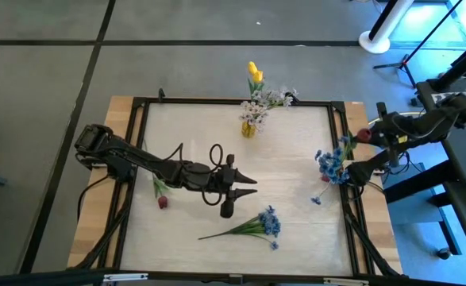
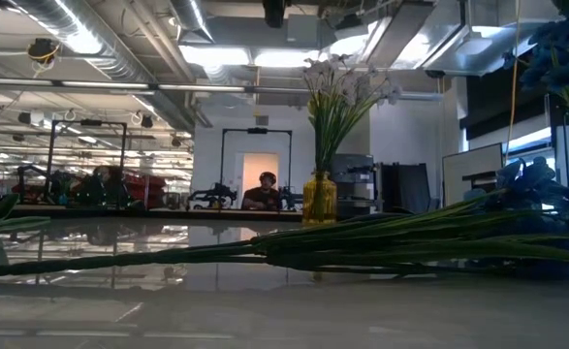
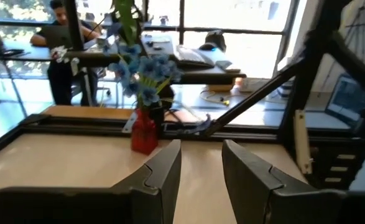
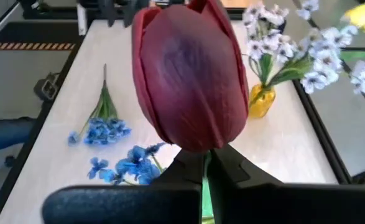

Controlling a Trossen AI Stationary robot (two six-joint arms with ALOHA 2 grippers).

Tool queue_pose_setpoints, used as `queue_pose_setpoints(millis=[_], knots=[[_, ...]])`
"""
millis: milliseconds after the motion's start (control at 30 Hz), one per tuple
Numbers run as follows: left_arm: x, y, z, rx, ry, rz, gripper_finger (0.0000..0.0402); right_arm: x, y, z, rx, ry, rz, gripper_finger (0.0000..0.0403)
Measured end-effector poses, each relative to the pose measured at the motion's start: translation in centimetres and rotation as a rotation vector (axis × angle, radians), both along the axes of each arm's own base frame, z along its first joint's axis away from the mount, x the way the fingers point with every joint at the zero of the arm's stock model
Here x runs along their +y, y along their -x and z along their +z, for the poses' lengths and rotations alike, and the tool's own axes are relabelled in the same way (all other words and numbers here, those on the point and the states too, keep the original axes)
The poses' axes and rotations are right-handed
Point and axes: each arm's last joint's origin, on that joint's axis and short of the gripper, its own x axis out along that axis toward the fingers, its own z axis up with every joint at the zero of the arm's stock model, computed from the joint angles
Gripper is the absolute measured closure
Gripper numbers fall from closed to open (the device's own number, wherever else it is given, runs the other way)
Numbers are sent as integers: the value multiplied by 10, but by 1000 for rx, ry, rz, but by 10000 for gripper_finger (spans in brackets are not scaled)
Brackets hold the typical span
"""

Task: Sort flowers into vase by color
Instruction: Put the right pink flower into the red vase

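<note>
The left gripper (image 1: pixel 244 192) is hovering open-fingered over mid-table, with bare pale tabletop (image 1: pixel 296 151) lying ahead of it. A loose blue-flowered green-stemmed spray (image 1: pixel 258 226) is lying just beside it toward the near edge, and a dark red tulip bud (image 1: pixel 163 202) is lying behind, beside its arm. Well ahead, the red vase holding blue flowers (image 3: pixel 144 132) is standing against the black table frame (image 1: pixel 233 102), below the right gripper (image 1: pixel 373 137).

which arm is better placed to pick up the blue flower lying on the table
Left. Its end effector hangs open mid-table, right beside the loose blue flower. The right end effector is at the table's right edge, already shut on a dark red tulip.
</note>
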Motion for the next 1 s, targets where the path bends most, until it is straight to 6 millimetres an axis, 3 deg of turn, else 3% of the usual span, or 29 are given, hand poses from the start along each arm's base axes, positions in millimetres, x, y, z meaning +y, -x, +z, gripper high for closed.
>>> queue_pose_setpoints(millis=[167, 467, 1000], knots=[[12, 2, 1, 44, -11, 31, 289, 4, -8, -21, 57, -5, -49, 401], [21, 18, 20, 80, -70, 33, 289, 15, -31, -47, 66, 53, -136, 396], [31, 36, 31, 155, -101, 51, 289, 14, -36, -44, -60, 135, -255, 398]])
